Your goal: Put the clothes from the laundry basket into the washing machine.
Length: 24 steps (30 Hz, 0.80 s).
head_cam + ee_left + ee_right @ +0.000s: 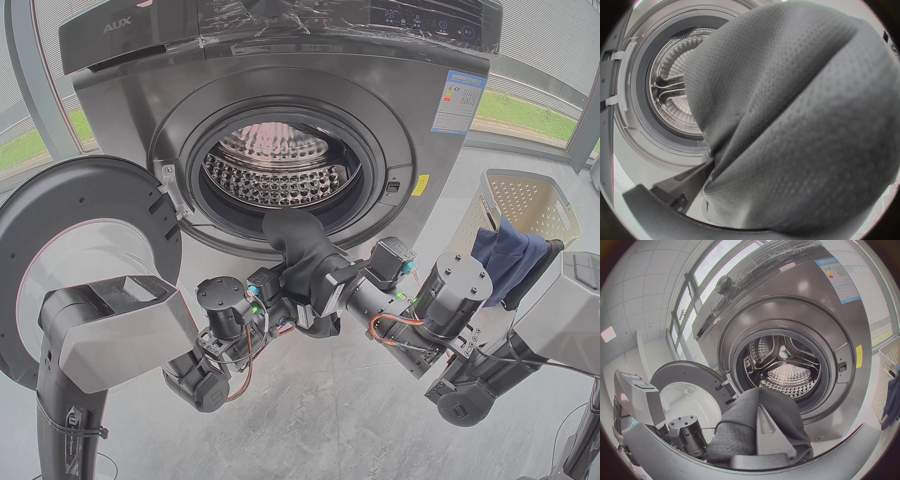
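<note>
One round door (81,250) hung open left of the single washing machine (350,81). One black garment (300,244) lay at the lower lip of its drum (275,162), covering the left pincer (278,287), whose grip could not be told; the right pincer (770,430) was clamped on it. Rightmost, one laundry basket (531,200) held one blue garment (509,256).

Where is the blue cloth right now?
The dark blue cloth hangs over the rim of the beige perforated plastic laundry basket, on the robot's right in the head view, beside the grey washing machine.
</note>
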Available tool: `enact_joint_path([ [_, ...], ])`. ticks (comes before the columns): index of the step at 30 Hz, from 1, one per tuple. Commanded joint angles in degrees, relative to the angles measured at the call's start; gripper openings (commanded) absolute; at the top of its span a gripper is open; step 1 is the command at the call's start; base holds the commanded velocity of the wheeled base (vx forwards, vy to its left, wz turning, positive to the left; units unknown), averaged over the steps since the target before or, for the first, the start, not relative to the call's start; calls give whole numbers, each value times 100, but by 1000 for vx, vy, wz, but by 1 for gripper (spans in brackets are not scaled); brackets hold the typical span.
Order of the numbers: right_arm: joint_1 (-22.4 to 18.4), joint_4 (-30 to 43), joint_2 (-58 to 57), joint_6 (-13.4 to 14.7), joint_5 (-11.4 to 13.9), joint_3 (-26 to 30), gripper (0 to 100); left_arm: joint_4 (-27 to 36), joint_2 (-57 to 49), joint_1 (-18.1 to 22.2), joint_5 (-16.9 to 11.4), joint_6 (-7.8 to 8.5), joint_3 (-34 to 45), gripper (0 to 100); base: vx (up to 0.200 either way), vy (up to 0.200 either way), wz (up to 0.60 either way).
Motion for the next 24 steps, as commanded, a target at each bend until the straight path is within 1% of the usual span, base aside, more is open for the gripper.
enact_joint_path([
  [1, -3, -10, -13, 14, -3, 12, 0, -3, 7, -2, 43, -17, -138, 0, 0, 0, 0],
  [4, -29, -10, -30, 14, -3, 92, 0, -3, -2, 15, 139, -43, -279, 0, 0, 0, 0],
  [6, -100, -19, -83, 32, -3, 162, 0, -3, -28, 24, 219, -140, -305, 0, 0, 0, 0],
  [8, -188, -10, -162, 41, -3, 232, 0, -3, -72, 42, 254, -184, -305, 0, 0, 0, 0],
  [14, -697, -1, -197, 102, -3, 443, 0, -12, -345, 200, 262, -210, -209, 0, 0, 0, 0],
  [19, -873, -10, -83, 120, 6, 566, 0, -3, -661, 191, 298, -227, -33, 0, 0, 0, 0],
  [24, -882, -19, 40, 120, 6, 540, 0, -3, -802, 156, 298, -227, 73, 0, 0, 0, 0],
])
